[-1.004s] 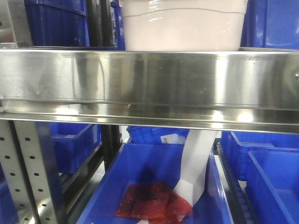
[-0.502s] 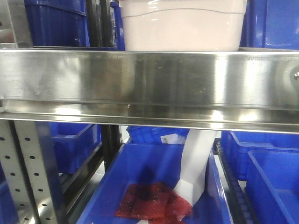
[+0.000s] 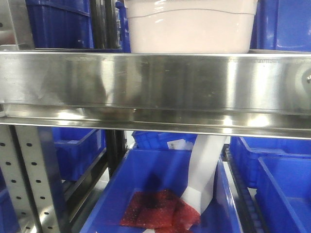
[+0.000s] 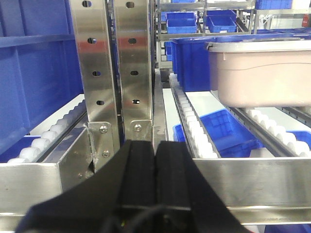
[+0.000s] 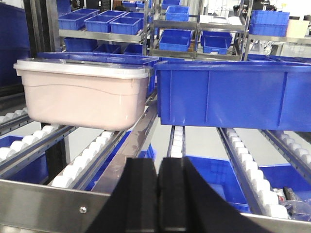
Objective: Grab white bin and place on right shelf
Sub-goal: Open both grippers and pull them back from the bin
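The left gripper is being held with its black jaws pressed together on nothing, low in the centre of the left wrist view; the right gripper is likewise being held closed and empty at the bottom centre of the right wrist view. Both are being kept short of the steel front rail, apart from the load.

The white bin is being carried on white rollers behind that rail. It is seen in the upper right of the left wrist view and in the upper left of the right wrist view, so it is being framed between the two arms (neither is judged clearly nearer). Its long axis is judged to be running across the shelf front.

The tub is being shown as translucent pinkish plastic, rounded at the corners, with a curved side ridge and a glossy lid. A blue bin is standing just beside it. Perforated steel posts are being shown at upper left.
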Tool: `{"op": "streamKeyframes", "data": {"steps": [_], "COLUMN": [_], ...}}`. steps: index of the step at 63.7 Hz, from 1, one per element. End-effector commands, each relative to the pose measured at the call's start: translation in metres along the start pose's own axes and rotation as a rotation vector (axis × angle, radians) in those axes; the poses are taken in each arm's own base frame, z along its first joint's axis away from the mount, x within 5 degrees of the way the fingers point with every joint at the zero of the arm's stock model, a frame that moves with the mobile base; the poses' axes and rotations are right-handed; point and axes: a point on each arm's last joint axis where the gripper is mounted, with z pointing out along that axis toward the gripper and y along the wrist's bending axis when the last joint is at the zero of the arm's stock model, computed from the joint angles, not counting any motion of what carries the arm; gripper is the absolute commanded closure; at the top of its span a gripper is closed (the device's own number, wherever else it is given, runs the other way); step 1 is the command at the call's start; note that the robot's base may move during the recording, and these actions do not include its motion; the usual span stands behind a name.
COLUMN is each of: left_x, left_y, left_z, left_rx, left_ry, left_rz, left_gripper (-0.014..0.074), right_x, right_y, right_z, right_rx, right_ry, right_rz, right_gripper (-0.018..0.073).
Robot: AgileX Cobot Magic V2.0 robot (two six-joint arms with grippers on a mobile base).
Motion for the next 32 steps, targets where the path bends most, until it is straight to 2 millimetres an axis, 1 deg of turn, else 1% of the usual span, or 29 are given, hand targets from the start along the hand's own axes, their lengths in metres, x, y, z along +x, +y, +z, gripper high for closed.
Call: {"op": "streamKeyframes", "data": {"steps": [1, 26, 32], "left_x": [-0.0171, -0.0171, -0.0106], "left_y": [0.0021, 0.0022, 0.0019], "left_z": [-0.0017, -0.0017, -0.0001], "left_rx": [-0.015, -0.015, -0.018], "left_ry": [-0.114, -0.116, -0.09], "left_rz": [-0.014, -0.014, -0.015], "left_gripper": [0.0715, 0.0715, 0.0715], "right_x": [-0.0141, -0.0141, -0.0141], "right_y": [-0.0003, -0.0003, -0.0003], "right_z": [-0.0045, -0.0045, -0.0045], "right_rx": [0.016, 0.016, 0.016], "right_ry": [-0.114, -0.113, -0.113], "right_rz": [0.003, 0.003, 0.003], "right_gripper": [0.0483, 0.0483, 0.0483]}}
